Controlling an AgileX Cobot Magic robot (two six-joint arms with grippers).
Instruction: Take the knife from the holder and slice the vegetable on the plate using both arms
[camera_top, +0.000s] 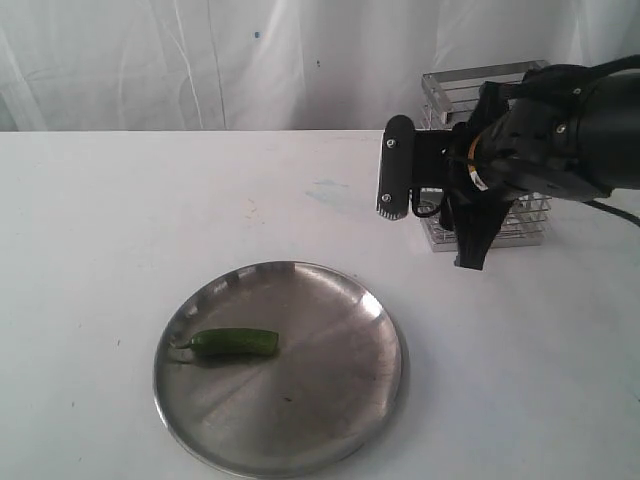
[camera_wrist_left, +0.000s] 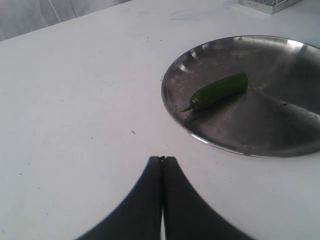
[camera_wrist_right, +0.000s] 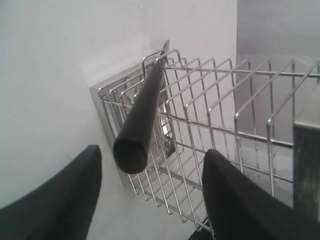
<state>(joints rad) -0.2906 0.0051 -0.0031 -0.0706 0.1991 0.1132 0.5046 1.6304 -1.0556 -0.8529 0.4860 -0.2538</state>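
White table (camera_top: 120, 220): right gripper (camera_wrist_right: 150, 195), jaws spread empty, is lining up around knife (camera_wrist_right: 142, 117) handle in wire holder (camera_wrist_right: 220, 125) at plate's (camera_top: 385, 340) two o'clock.

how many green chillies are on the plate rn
1. A single green chilli lies on the steel plate, on the half nearer the left arm's side, stem pointing toward the rim. The plate is fully in view, so none looks hidden.
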